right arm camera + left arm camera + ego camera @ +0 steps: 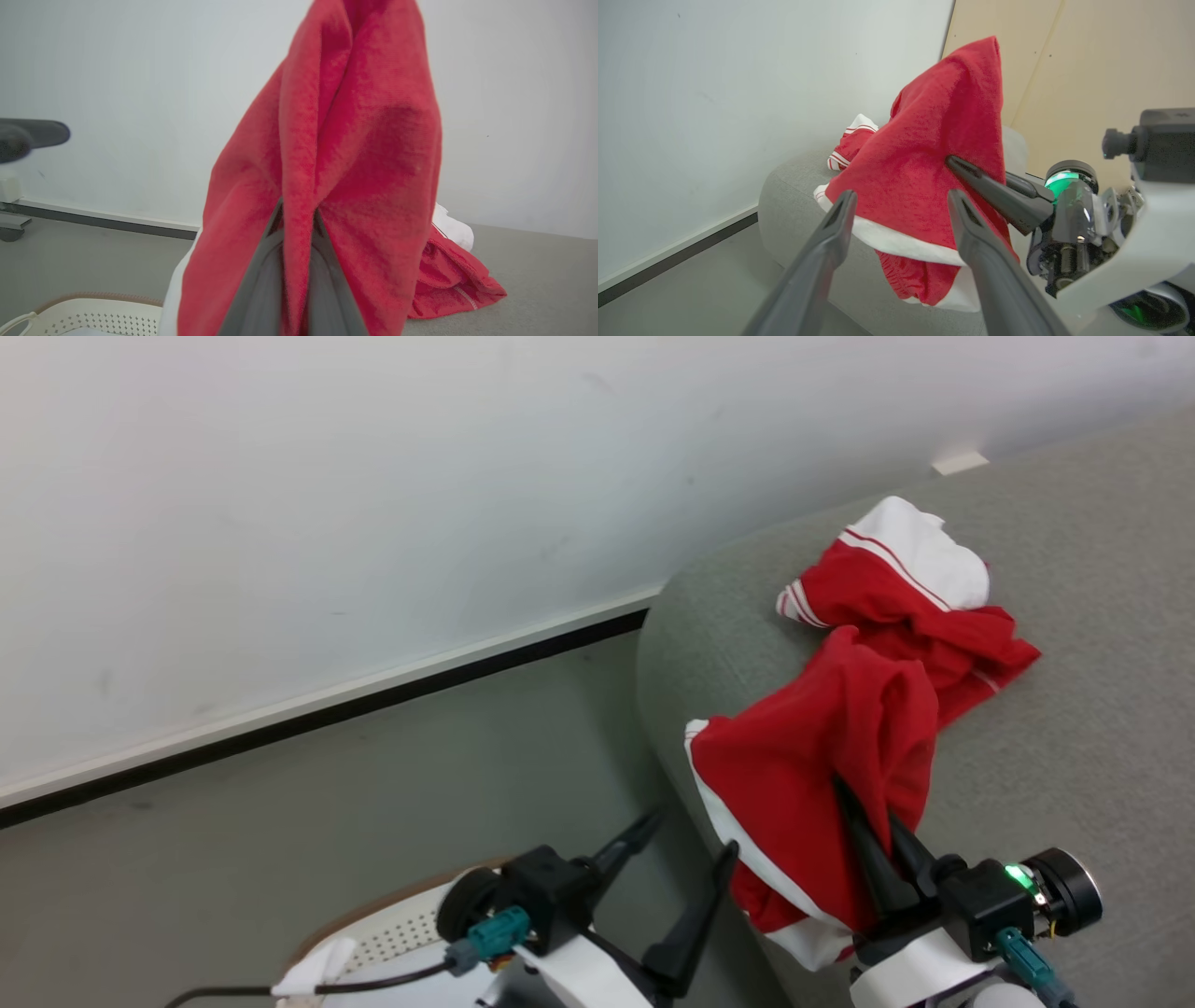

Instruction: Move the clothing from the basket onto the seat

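The right gripper (873, 845) has its fingers closed on a fold of the clothing (803, 775), here a red garment with a white band along its edge. In the right wrist view the two dark fingers (254, 289) press together with a ridge of red cloth between them, and the cloth rises above the tips and falls down on both sides. This held garment is at the rounded left corner of the seat (1102, 709), and its lower part with the white band hangs down in front of the seat's side. I cannot tell if its upper part lies on the seat top or is only held just above it. A second red piece (906, 607), with a white panel and striped trim, lies crumpled on the seat top farther back, and it touches the held garment. The left gripper (692, 833) has its fingers wide open and they hold nothing. It is just beside the hanging cloth, on its left side, above the grey floor (373, 784). The basket (401, 924) is at the lower left, under the left arm, and shows its perforated cream wall and brown rim. Behind everything is a white wall (373, 476) with a dark baseboard (327, 714).
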You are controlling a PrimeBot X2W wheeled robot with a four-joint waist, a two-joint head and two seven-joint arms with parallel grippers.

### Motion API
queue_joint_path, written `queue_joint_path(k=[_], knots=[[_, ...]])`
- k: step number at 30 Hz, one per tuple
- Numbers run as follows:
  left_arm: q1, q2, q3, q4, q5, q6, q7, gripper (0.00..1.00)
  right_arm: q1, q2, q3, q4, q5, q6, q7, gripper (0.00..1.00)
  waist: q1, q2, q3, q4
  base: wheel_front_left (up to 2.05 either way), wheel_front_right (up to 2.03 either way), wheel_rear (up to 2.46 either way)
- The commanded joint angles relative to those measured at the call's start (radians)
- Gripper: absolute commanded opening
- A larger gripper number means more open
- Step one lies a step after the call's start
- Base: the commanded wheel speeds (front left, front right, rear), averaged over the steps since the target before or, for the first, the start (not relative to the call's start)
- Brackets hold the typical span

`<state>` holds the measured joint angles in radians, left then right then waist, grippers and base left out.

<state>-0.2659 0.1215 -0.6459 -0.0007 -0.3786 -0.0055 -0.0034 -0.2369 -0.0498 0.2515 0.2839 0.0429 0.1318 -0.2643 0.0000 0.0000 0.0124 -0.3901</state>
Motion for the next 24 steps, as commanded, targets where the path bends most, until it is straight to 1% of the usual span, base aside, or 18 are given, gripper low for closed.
queue_joint_path(k=[1, 5, 7, 12, 15, 17, 20, 23, 24], knots=[[0.001, -0.003, -0.010, 0.004, 0.008, -0.009, -0.008, 1.00, 0.018, -0.001, -0.010, -0.009, -0.011, -0.002, 0.000, 0.00, 0.0000, 0.0000, 0.016, -0.037, 0.00, 0.00, 0.00], [0.000, -0.011, -0.039, 0.012, 0.011, -0.022, -0.018, 1.00, 0.049, -0.001, -0.044, -0.032, -0.021, -0.002, 0.000, 0.00, 0.0000, 0.0000, 0.036, -0.060, 0.00, 0.00, 0.00], [-0.006, -0.007, -0.049, 0.012, 0.018, -0.029, -0.018, 1.00, 0.056, -0.001, -0.063, -0.046, -0.019, -0.002, 0.000, 0.00, 0.0000, 0.0000, 0.056, -0.065, 0.00, 0.00, 0.00], [-0.032, 0.011, -0.062, -0.004, 0.040, -0.041, -0.020, 1.00, 0.029, -0.001, -0.140, -0.077, 0.008, -0.002, 0.000, 0.00, 0.0000, 0.0000, 0.127, -0.058, 0.00, 0.00, 0.00], [-0.059, 0.028, -0.070, -0.026, 0.054, -0.053, -0.020, 1.00, -0.022, -0.001, -0.194, -0.091, 0.021, -0.002, 0.000, 0.00, 0.0000, 0.0000, 0.196, -0.044, 0.00, 0.00, 0.00], [-0.078, 0.046, -0.073, -0.041, 0.063, -0.064, -0.018, 1.00, -0.071, -0.001, -0.231, -0.093, -0.001, -0.002, 0.000, 0.00, 0.0000, 0.0000, 0.251, -0.034, 0.00, 0.00, 0.00], [-0.117, 0.080, -0.075, -0.068, 0.073, -0.082, -0.008, 1.00, -0.167, -0.001, -0.299, -0.096, 0.007, -0.002, 0.000, 0.00, 0.0000, 0.0000, 0.341, -0.011, 0.00, 0.00, 0.00], [-0.154, 0.119, -0.062, -0.094, 0.085, -0.092, -0.001, 1.00, -0.277, -0.020, -0.374, -0.092, -0.004, -0.002, 0.000, 0.00, 0.0000, 0.0000, 0.422, 0.012, 0.00, 0.00, 0.00], [-0.154, 0.119, -0.062, -0.094, 0.085, -0.092, -0.001, 1.00, -0.277, -0.020, -0.374, -0.092, -0.004, -0.002, 0.000, 0.00, 0.0000, 0.0000, 0.422, 0.012, 0.00, 0.00, 0.00]])
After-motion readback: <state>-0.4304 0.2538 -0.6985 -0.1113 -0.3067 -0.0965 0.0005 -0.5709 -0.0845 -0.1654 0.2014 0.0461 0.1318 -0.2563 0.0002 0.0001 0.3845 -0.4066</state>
